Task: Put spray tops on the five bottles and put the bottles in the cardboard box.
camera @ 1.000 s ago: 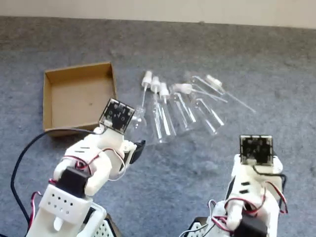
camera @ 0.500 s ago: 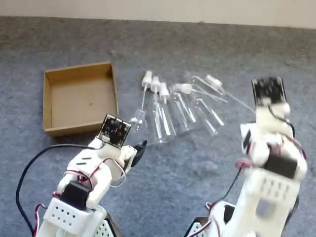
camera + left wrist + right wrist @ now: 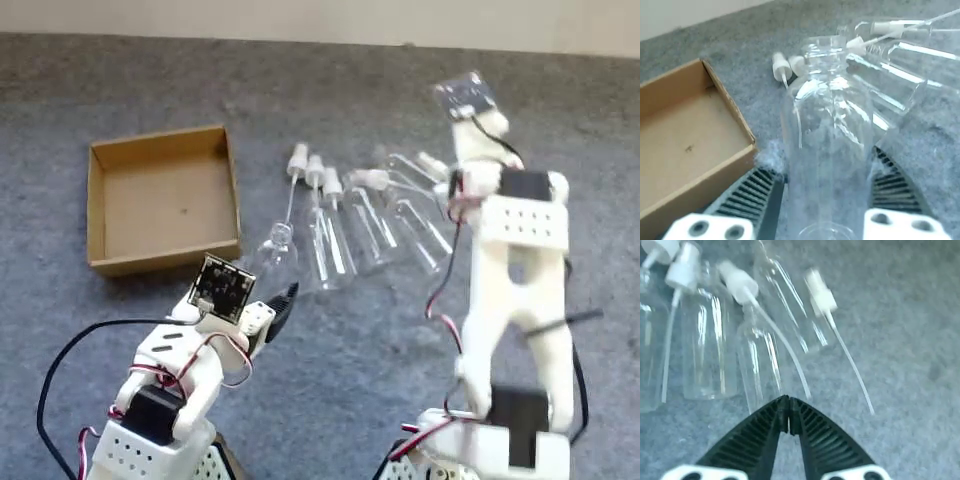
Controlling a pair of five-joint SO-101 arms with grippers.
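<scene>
The likeliest trouble lies with the right gripper point(image 3: 789, 402). Its jaws are pressed together and hold nothing, so unless it spreads before going down it would only shove the loose spray tops point(image 3: 737, 281) about. Their thin dip tubes point(image 3: 782, 347) lie across the lying bottles point(image 3: 705, 340), so a pull on one top could drag its neighbour or set a round bottle rolling on the grey mat point(image 3: 910, 340). The second risk is at the left gripper point(image 3: 825, 185), which pinches a clear bottle point(image 3: 827, 115) by its body, one jaw on each side. That smooth wall could slip or twist when a top is pressed onto the open neck, and a tube that misses the narrow mouth would probably bend rather than enter. The clear bottle points neck-first away from the left gripper, with the cardboard box point(image 3: 685, 125) just beside it on one side and the rest of the bottles on the other. The right gripper hangs over the far side of that cluster, its tips near the base of one lying bottle. The free end of the nearest dip tube lies just beside the tips, while that top's white head lies well beyond them.
</scene>
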